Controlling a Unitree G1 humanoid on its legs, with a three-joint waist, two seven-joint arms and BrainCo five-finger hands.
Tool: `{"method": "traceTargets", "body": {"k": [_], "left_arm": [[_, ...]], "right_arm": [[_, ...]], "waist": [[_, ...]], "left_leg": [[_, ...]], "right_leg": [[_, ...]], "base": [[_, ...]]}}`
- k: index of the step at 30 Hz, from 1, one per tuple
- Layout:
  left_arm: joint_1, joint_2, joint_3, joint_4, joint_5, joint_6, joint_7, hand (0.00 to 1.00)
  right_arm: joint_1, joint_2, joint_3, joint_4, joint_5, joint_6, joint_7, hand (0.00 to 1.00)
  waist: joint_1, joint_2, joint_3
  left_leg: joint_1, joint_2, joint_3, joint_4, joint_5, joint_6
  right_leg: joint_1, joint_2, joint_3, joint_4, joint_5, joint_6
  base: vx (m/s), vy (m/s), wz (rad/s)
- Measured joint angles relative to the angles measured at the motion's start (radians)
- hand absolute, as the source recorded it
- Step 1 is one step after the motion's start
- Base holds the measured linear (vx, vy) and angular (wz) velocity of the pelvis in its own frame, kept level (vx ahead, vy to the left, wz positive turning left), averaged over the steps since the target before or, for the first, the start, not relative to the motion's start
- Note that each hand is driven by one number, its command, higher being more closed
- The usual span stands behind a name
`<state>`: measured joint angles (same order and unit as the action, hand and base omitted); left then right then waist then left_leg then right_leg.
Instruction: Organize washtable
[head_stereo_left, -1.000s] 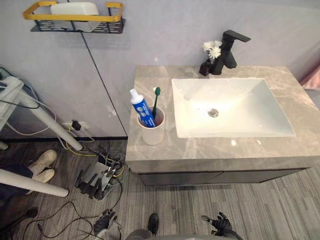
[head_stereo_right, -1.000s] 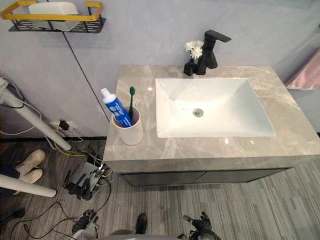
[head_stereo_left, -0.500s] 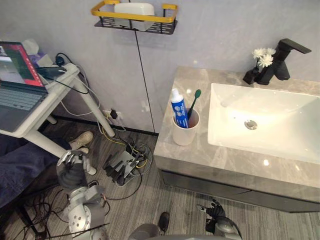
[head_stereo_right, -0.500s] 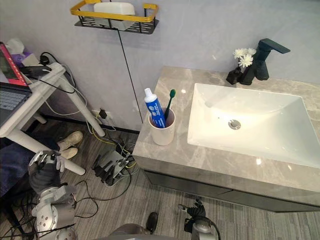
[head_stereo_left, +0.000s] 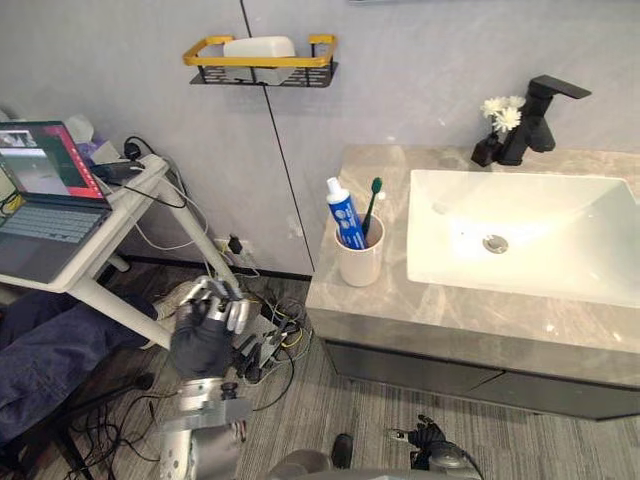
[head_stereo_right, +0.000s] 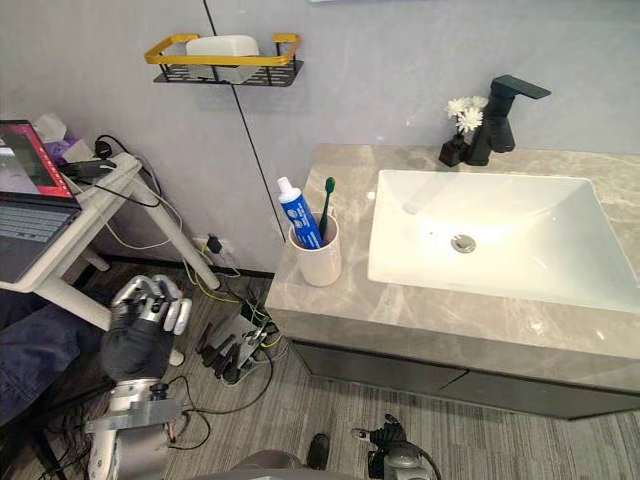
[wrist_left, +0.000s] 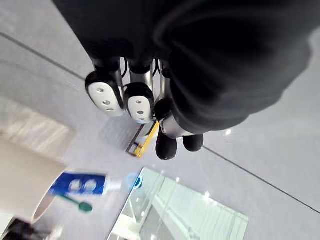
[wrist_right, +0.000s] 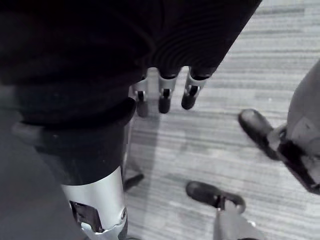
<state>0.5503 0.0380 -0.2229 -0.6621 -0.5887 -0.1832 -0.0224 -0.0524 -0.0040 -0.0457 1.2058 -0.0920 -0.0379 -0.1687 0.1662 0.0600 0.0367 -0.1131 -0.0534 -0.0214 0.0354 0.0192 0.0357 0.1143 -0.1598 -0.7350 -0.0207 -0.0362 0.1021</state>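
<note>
The cup (head_stereo_left: 361, 262) stands on the table (head_stereo_left: 400, 312) just left of the sink (head_stereo_left: 560, 262), holding a toothpaste tube (head_stereo_left: 343, 212) and a green toothbrush (head_stereo_left: 371, 208) (both leaning). The left robot hand (head_stereo_left: 201, 343) is raised beside the table, well apart from the cup, fingers curled in on nothing. The right robot hand (head_stereo_left: 431, 462) hangs low over the floor, fingers loosely spread. A black tap (head_stereo_left: 530, 120) stands behind the sink.

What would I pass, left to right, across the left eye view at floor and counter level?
laptop → left hand → cup → sink
</note>
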Motion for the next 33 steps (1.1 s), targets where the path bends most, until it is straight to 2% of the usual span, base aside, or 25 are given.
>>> {"method": "traceTargets", "body": {"k": [2, 5, 8, 10, 25, 33], "left_arm": [[-0.024, 0.018, -0.027, 0.034, -0.008, 0.007, -0.004, 1.0], [-0.058, 0.029, -0.059, 0.079, -0.01, 0.021, -0.021, 1.0], [-0.109, 0.04, -0.1, 0.127, -0.01, 0.026, -0.022, 1.0], [-0.136, 0.046, -0.121, 0.17, -0.01, 0.028, -0.023, 1.0], [-0.134, 0.041, -0.131, 0.242, -0.006, 0.046, -0.018, 1.0], [-0.137, 0.012, -0.119, 0.284, 0.012, 0.049, 0.004, 1.0]], "right_arm": [[0.001, -0.009, 0.014, 0.008, 0.0, -0.001, 0.0, 0.0], [0.019, -0.014, 0.016, 0.011, 0.003, -0.003, 0.0, 0.0], [0.024, -0.016, 0.015, 0.006, 0.004, -0.008, 0.0, 0.0], [0.037, -0.015, 0.015, -0.005, 0.004, -0.016, 0.0, 0.0], [0.127, 0.009, 0.017, -0.161, 0.034, -0.028, 0.02, 0.0], [0.187, 0.028, 0.096, -0.278, 0.043, -0.03, 0.038, 0.0]], "waist": [[-0.022, 0.0, -0.001], [-0.043, 0.0, -0.006], [-0.049, -0.001, -0.011], [-0.071, 0.0, -0.025], [-0.073, -0.04, -0.039], [-0.076, -0.061, -0.036]], "left_leg": [[0.002, 0.015, 0.031, 0.0, -0.004, -0.006], [0.004, 0.029, 0.061, -0.002, -0.009, -0.014], [0.004, 0.041, 0.09, -0.003, -0.011, -0.017], [0.01, 0.044, 0.103, -0.011, -0.01, -0.019], [0.041, 0.051, 0.169, -0.056, -0.008, -0.022], [0.04, 0.05, 0.184, -0.075, -0.008, -0.022]], "right_leg": [[-0.017, 0.007, 0.039, 0.0, 0.003, -0.006], [-0.034, 0.015, 0.078, -0.001, 0.007, -0.015], [-0.049, 0.021, 0.11, -0.002, 0.011, -0.021], [-0.052, 0.021, 0.12, -0.002, 0.011, -0.022], [-0.07, 0.021, 0.177, -0.006, 0.016, -0.023], [-0.07, 0.024, 0.186, -0.03, 0.027, -0.022]], "base": [[0.02, -0.011, -0.48], [0.03, -0.012, -0.42], [0.01, -0.006, -0.33], [0.02, 0.012, -0.18], [0.03, 0.014, -0.12], [0.01, 0.013, -0.05]]}}
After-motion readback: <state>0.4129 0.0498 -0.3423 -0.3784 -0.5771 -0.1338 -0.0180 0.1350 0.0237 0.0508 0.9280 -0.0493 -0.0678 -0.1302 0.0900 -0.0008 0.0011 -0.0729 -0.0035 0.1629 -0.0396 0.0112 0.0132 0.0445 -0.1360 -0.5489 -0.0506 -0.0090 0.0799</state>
